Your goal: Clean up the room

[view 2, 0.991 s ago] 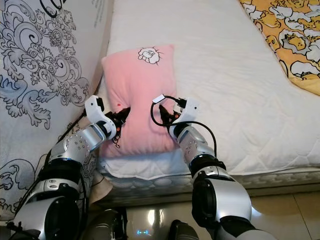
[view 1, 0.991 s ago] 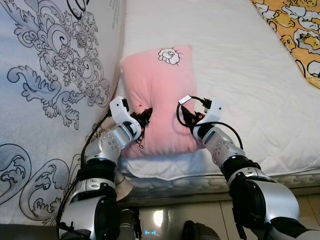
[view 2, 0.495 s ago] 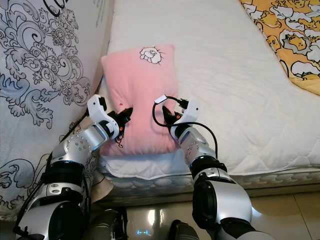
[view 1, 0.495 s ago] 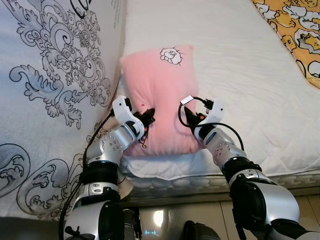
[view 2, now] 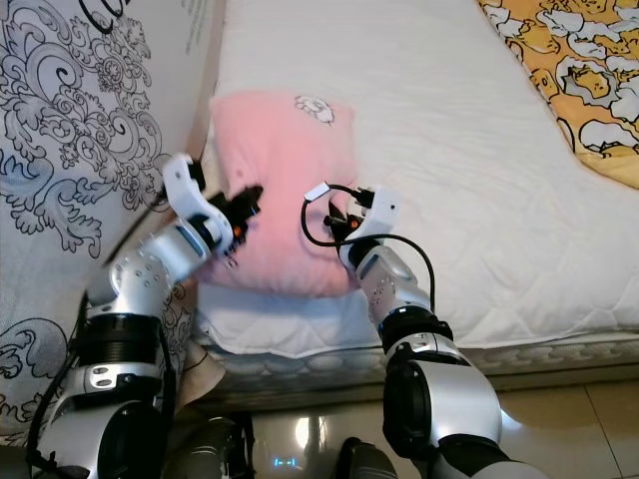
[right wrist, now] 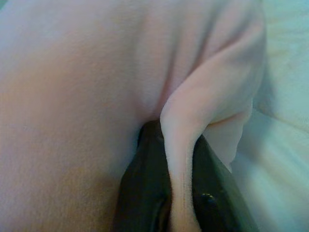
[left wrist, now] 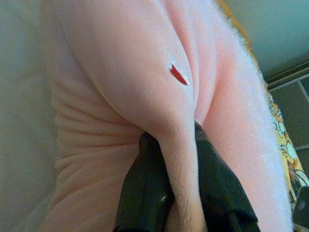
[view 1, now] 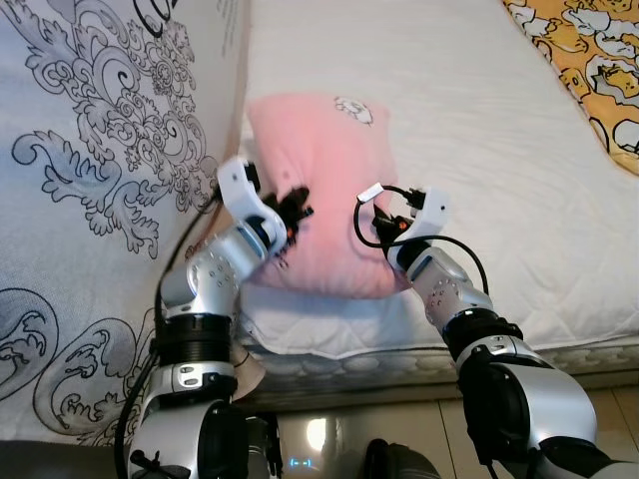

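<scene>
Pillow [view 1: 324, 190]: pink, centre of frame, on the white bed [view 1: 479, 150], near edge raised, beside the patterned sheet [view 1: 90, 150] at left.
Left pincer [view 1: 297, 203]: clamped on a fold of the pillow's left side.
Right pincer [view 1: 371, 222]: clamped on a fold of its right side.

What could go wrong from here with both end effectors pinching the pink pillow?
1. Each end effector, left and right, holds only a thin fold of the pink pillow, so the fabric could slip out under load.
2. The pillow sits close to the patterned panel on the robot's left; it could drag or snag there.
3. If one side releases first, the pillow may swing and drop off the mattress edge.
</scene>
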Robot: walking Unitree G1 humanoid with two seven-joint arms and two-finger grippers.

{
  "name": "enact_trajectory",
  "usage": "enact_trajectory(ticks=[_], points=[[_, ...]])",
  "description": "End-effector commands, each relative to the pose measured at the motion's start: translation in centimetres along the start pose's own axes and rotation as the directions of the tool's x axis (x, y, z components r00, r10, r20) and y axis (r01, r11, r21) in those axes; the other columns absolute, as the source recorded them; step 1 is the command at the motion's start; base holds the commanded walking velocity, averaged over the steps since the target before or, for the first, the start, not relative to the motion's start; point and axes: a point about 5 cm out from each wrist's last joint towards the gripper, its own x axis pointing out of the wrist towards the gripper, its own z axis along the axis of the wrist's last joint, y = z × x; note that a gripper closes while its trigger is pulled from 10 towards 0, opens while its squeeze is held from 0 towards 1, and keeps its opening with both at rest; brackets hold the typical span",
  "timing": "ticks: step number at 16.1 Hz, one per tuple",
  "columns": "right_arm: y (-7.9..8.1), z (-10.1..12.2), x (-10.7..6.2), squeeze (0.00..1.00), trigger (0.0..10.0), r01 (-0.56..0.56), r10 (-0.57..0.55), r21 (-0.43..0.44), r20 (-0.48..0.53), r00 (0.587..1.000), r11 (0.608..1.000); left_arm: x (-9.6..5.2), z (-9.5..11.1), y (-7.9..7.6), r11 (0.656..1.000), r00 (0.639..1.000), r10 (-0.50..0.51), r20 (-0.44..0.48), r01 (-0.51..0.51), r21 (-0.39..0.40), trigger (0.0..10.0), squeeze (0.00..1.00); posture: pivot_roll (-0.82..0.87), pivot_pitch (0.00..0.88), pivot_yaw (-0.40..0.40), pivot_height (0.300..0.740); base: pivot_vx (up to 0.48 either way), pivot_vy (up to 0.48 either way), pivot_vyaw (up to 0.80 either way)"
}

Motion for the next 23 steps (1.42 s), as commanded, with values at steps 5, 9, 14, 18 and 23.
enact_trajectory(ticks=[5,9,14,18,23], points=[[3.1,2.1,1.5,0.0,0.0,-0.121,0.123,-0.061,0.037,0.992,0.991,-0.4,2.3,-2.9,0.99,0.995,-0.067,0.068,0.057,0.131,0.0,0.0,0.06,0.142,-0.026,0.74,0.0,0.0,0.0],[3.4,2.3,1.9,0.0,0.0,-0.107,0.109,-0.07,0.021,0.994,0.992,-1.8,5.5,-3.7,0.959,0.983,-0.043,0.178,-0.009,0.282,0.0,0.0,0.1,0.136,-0.042,0.74,0.0,0.0,0.0],[3.9,1.1,2.1,0.0,0.0,-0.116,0.115,-0.086,-0.014,0.993,0.99,-3.3,8.3,-4.2,0.772,0.954,0.029,0.3,-0.212,0.599,0.0,0.0,0.14,0.141,-0.052,0.74,0.0,0.0,0.0],[3.7,-1.4,1.6,0.0,0.0,-0.142,0.134,-0.083,-0.095,0.986,0.986,-4.2,8.6,-5.8,0.64,0.938,0.019,0.345,-0.277,0.717,0.0,0.0,0.16,0.163,-0.063,0.74,0.0,0.0,0.0],[2.3,-3.7,0.4,0.0,0.0,-0.145,0.117,-0.13,-0.198,0.973,0.981,-4.7,6.1,-7.1,0.621,0.952,0.025,0.304,-0.253,0.742,0.0,0.0,0.2,0.196,-0.07,0.74,0.0,0.0,0.0]])
